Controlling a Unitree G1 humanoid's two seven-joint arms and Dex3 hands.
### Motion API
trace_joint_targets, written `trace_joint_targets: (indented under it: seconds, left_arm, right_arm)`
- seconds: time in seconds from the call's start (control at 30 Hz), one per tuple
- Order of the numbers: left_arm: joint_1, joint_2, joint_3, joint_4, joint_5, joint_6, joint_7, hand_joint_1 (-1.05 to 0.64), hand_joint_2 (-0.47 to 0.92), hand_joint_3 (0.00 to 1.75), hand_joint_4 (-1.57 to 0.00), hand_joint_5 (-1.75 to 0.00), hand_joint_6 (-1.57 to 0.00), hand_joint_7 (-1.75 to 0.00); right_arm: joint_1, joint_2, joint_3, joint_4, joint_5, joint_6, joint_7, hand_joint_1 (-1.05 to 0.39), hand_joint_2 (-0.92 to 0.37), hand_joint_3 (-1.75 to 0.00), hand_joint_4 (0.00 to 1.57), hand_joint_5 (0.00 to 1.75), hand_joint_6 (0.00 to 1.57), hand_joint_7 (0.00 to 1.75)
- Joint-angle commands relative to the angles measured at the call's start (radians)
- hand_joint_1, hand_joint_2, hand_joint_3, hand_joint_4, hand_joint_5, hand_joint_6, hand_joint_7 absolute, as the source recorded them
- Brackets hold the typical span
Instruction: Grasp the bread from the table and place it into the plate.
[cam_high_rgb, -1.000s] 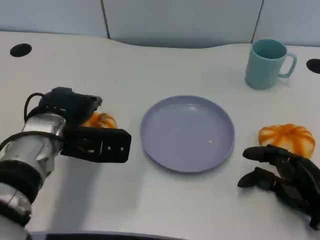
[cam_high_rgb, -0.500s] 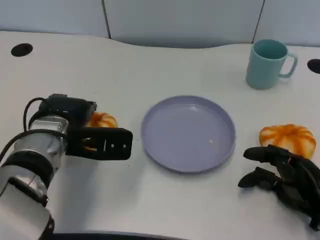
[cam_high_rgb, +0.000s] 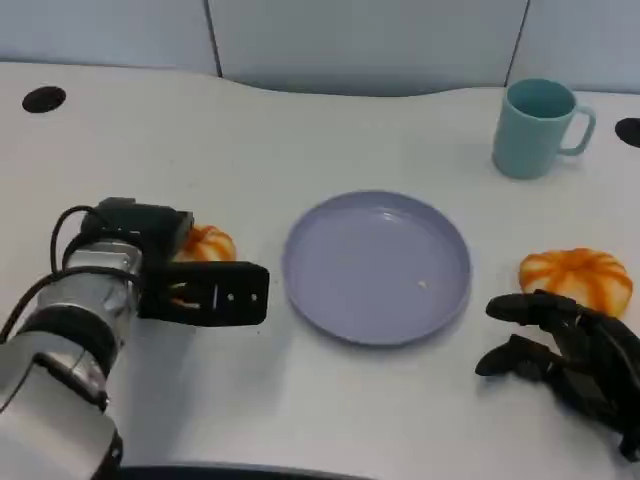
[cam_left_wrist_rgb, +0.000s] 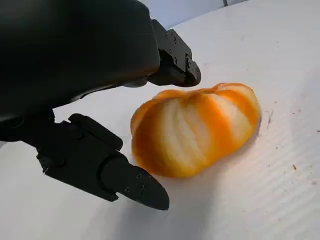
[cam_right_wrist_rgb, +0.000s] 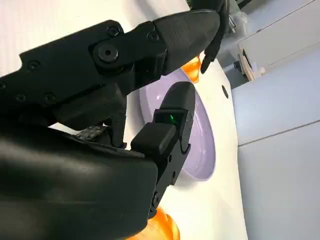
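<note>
Closing your spread left hand (cam_high_rgb: 205, 292) on the bread (cam_left_wrist_rgb: 196, 129)? Soft, light; grip its sides gently.

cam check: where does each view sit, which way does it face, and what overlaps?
Head: high on the robot, looking down at table, plate, mug; both hands and the left forearm show.
Left wrist: behind left hand, facing left bread.
Right wrist: behind right hand, facing the plate.
Shared: head and left wrist both show the left bread; head and right wrist both show the plate.
</note>
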Motion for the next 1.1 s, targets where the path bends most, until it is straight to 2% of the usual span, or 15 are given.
trace_joint_targets:
  seconds: [0.03, 0.23, 0.4, 0.57, 0.63, 0.77, 0.8, 0.83, 0.87, 0.9, 0.93, 1.0, 1.07, 1.1]
  left_arm:
    - [-0.018, -0.006, -0.017, 0.012, 0.004, 0.01, 0.011, -0.42, 0.65, 0.0, -0.06, -0.37, -0.33, -0.02]
    - [-0.01, -0.021, -0.015, 0.016, -0.011, 0.007, 0.002, -0.39, 0.66, 0.0, -0.11, -0.36, -0.38, -0.02]
    - [-0.007, -0.027, -0.011, 0.019, -0.018, 0.012, -0.016, -0.37, 0.67, 0.0, -0.15, -0.28, -0.39, -0.01]
    - [0.007, -0.036, -0.027, 0.023, -0.014, 0.028, -0.05, -0.25, 0.76, 0.02, -0.43, -0.29, -0.47, -0.02]
    - [0.014, -0.038, -0.031, 0.024, -0.016, 0.029, -0.046, -0.24, 0.76, 0.02, -0.48, -0.3, -0.48, -0.02]
    - [0.024, -0.035, -0.057, 0.026, 0.002, 0.032, -0.017, -0.19, 0.8, 0.02, -0.63, -0.31, -0.61, -0.03]
    - [0.026, -0.033, -0.061, 0.027, 0.005, 0.029, -0.013, -0.18, 0.82, 0.02, -0.69, -0.37, -0.65, -0.04]
    - [0.028, -0.031, -0.062, 0.028, 0.005, 0.027, -0.011, -0.17, 0.85, 0.02, -0.75, -0.59, -0.72, -0.02]
    - [0.028, -0.03, -0.059, 0.029, 0.001, 0.029, -0.015, -0.17, 0.86, 0.01, -0.77, -0.73, -0.77, -0.02]
    - [0.028, -0.03, -0.056, 0.03, -0.003, 0.032, -0.021, -0.18, 0.88, 0.01, -0.79, -0.78, -0.83, -0.02]
    - [0.03, -0.029, -0.054, 0.03, -0.005, 0.033, -0.021, -0.2, 0.89, 0.01, -0.8, -0.77, -0.86, -0.02]
    - [0.038, -0.025, -0.053, 0.031, -0.005, 0.033, -0.01, -0.22, 0.88, 0.0, -0.84, -0.62, -0.97, -0.02]
    - [0.048, -0.021, -0.062, 0.032, 0.005, 0.034, 0.009, -0.26, 0.87, 0.0, -0.88, -0.6, -1.04, -0.04]
    - [0.054, -0.016, -0.071, 0.034, 0.013, 0.03, 0.009, -0.3, 0.88, 0.0, -0.86, -0.67, -1.06, -0.02]
  right_arm:
    - [0.03, -0.002, 0.001, 0.014, -0.002, 0.018, -0.008, -0.41, -0.92, -0.08, 0.63, 1.09, 0.78, 0.61]
    - [0.034, 0.0, 0.001, 0.02, -0.003, 0.0, -0.002, -0.4, -0.92, -0.11, 0.63, 1.08, 0.77, 0.6]
    - [0.04, 0.005, 0.001, 0.01, 0.0, 0.004, -0.005, -0.38, -0.92, -0.1, 0.64, 1.07, 0.78, 0.6]
    - [0.043, 0.006, 0.0, 0.014, 0.001, -0.008, 0.001, -0.38, -0.92, -0.09, 0.65, 1.07, 0.78, 0.59]
    - [0.048, 0.007, 0.003, 0.003, -0.001, -0.004, -0.004, -0.38, -0.92, -0.08, 0.65, 1.07, 0.79, 0.59]
    - [0.056, 0.008, 0.002, -0.01, 0.006, 0.01, -0.003, -0.38, -0.92, -0.08, 0.64, 1.07, 0.78, 0.59]
    - [0.058, 0.009, 0.001, -0.011, 0.009, 0.009, 0.0, -0.38, -0.92, -0.08, 0.64, 1.07, 0.78, 0.59]
    - [0.06, 0.009, 0.001, -0.013, 0.01, 0.009, 0.001, -0.38, -0.92, -0.08, 0.64, 1.07, 0.79, 0.59]
    - [0.062, 0.008, 0.003, -0.016, 0.011, 0.012, 0.0, -0.37, -0.92, -0.08, 0.64, 1.07, 0.79, 0.58]
    - [0.064, 0.007, 0.004, -0.02, 0.011, 0.015, -0.001, -0.38, -0.92, -0.09, 0.64, 1.07, 0.79, 0.58]
    - [0.066, 0.006, 0.006, -0.024, 0.01, 0.014, -0.003, -0.38, -0.92, -0.09, 0.64, 1.07, 0.79, 0.58]
    - [0.07, 0.005, 0.007, -0.032, 0.011, 0.015, -0.003, -0.38, -0.92, -0.09, 0.64, 1.07, 0.79, 0.58]
    - [0.073, 0.005, 0.006, -0.042, 0.015, 0.029, -0.004, -0.38, -0.92, -0.08, 0.64, 1.08, 0.8, 0.58]
    - [0.075, 0.005, 0.005, -0.045, 0.017, 0.032, -0.004, -0.38, -0.92, -0.07, 0.64, 1.08, 0.79, 0.58]
